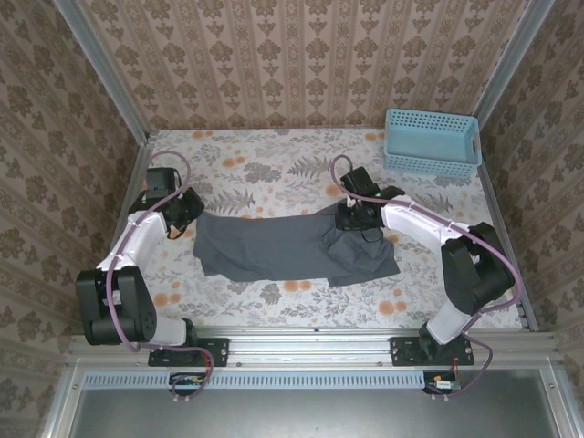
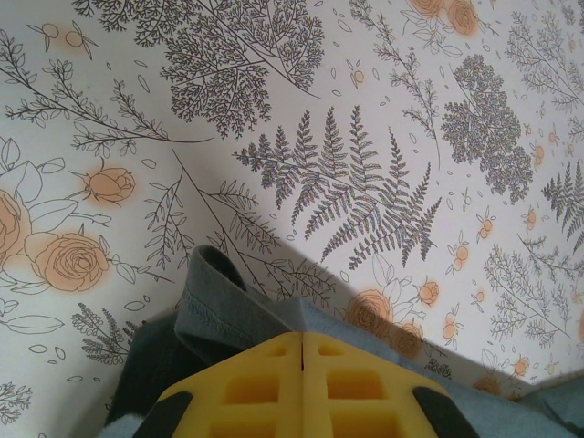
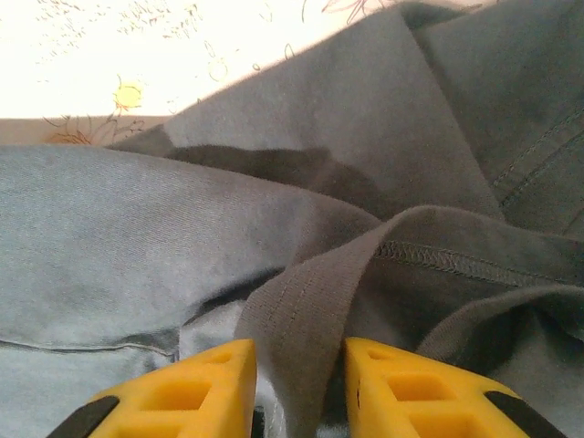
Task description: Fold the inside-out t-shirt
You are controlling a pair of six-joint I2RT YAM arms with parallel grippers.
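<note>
The inside-out t-shirt [image 1: 274, 246], dark slate-grey, lies stretched sideways across the middle of the floral table, its right part bunched and folded over. My left gripper [image 1: 187, 212] sits at the shirt's left edge. In the left wrist view its yellow fingers [image 2: 302, 336] are shut on a raised peak of the shirt's hemmed edge [image 2: 228, 306]. My right gripper [image 1: 351, 219] hovers over the shirt's upper right part. In the right wrist view its jaws [image 3: 299, 365] stand apart, with a stitched band of shirt fabric [image 3: 310, 292] rising loosely between them.
A light blue perforated basket [image 1: 431, 141] stands at the back right corner. The floral tablecloth [image 1: 274, 164] lies bare behind the shirt. Wallpapered walls close in the table at the back and both sides, and a metal rail runs along the near edge.
</note>
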